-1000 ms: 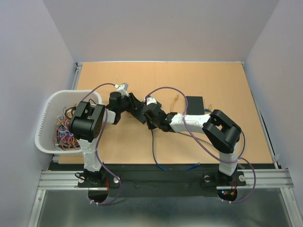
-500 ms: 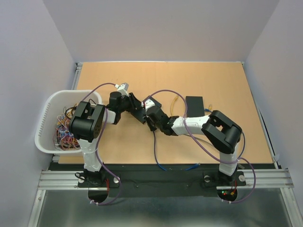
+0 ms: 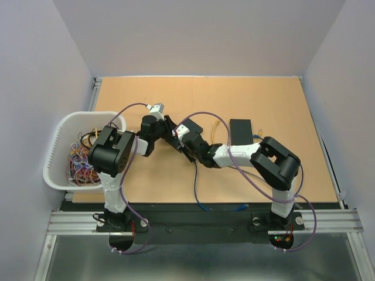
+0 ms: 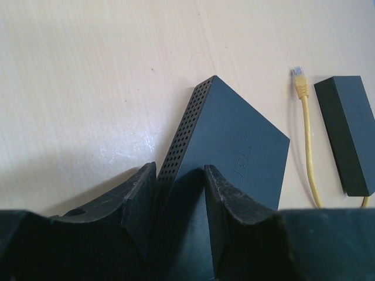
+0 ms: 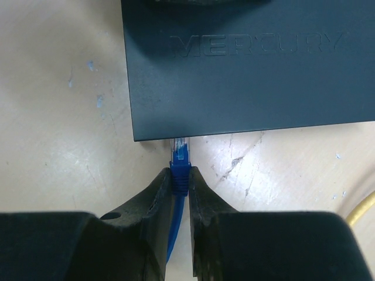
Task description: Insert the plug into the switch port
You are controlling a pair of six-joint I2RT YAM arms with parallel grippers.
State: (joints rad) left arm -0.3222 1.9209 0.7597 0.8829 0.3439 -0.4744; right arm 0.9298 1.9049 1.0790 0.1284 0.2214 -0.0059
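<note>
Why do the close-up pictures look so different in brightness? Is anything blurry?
Left wrist view: table washed out pale, a sheen beside the black switch. Right wrist view: the blue plug and the switch's lettering read sharp. Top view: even light, soft shadows.

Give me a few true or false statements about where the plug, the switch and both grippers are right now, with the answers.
The right gripper grips a blue plug. True.
The left gripper clamps the switch. True.
The blue plug is fully seated in the switch. False: its clear tip only reaches the switch's edge.
The yellow cable is plugged into the switch. False: the yellow cable's end lies loose on the table.
</note>
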